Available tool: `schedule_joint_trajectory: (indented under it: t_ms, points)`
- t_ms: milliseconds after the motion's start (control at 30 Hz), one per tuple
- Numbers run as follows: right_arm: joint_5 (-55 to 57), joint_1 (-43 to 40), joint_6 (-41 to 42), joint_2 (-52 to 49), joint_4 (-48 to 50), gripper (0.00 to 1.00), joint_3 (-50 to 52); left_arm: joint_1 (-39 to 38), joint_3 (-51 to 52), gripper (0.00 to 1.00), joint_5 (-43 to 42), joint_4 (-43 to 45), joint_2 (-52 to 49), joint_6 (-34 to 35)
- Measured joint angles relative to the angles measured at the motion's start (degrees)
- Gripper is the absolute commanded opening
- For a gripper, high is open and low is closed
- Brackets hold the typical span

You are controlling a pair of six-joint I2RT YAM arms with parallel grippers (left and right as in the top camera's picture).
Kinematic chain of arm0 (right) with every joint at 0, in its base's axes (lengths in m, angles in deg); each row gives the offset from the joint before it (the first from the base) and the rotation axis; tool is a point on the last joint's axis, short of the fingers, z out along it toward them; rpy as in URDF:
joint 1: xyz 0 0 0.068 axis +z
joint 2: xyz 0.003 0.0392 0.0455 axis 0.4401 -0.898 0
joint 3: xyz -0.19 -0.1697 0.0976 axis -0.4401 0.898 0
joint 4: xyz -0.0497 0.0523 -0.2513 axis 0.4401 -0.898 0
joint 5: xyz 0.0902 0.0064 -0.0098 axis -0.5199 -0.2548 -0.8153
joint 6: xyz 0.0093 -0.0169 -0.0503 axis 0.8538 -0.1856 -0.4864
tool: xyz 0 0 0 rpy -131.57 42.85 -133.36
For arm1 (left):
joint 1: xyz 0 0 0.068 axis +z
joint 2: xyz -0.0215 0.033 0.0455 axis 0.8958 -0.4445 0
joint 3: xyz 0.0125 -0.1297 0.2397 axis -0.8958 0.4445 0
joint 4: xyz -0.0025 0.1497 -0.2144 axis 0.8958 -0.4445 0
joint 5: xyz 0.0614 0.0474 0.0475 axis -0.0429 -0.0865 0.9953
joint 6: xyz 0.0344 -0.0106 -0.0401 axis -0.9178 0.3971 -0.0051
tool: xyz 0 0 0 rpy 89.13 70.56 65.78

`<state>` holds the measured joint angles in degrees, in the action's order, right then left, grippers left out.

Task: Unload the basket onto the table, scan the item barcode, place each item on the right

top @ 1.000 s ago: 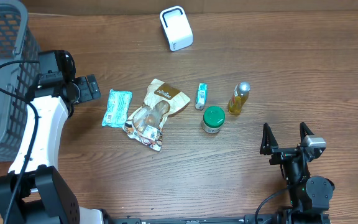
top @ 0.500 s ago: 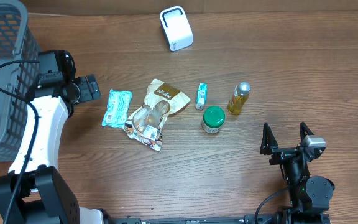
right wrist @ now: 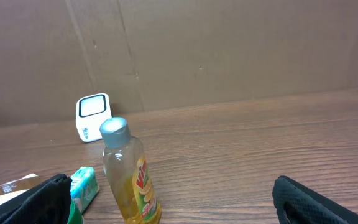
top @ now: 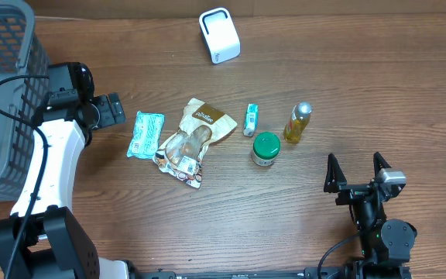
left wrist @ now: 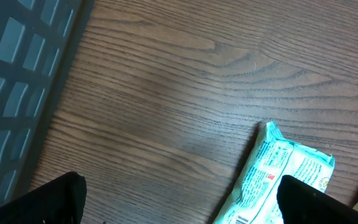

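Wooden table (top: 324, 77): teal packet (top: 145, 134) flat; left hand (top: 121, 108), right hand (top: 354, 161) wide, empty.

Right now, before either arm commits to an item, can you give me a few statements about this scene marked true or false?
1. The bottle stands upright beside the green-lidded jar. True.
2. The white scanner lies inside the basket. False: it sits on the table, well apart from the basket.
3. The right fingers grip the bottle. False: they are open, empty and apart from it.
4. The teal packet lies flat, left of the brown bag. True.
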<state>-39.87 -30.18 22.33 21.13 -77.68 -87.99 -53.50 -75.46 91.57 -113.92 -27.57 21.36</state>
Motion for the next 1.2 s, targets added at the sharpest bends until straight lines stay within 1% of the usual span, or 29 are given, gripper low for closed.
schedule_joint_trajectory:
  t_ms: [567, 1200]
  points:
    - [0.0, 0.0, 0.0, 0.0, 1.3, 1.0, 0.0, 0.0, 0.0, 1.0, 0.0, 0.0, 0.0, 0.0]
    - [0.0, 0.0, 0.0, 0.0, 0.3, 1.0, 0.0, 0.0, 0.0, 0.99, 0.0, 0.0, 0.0, 0.0]
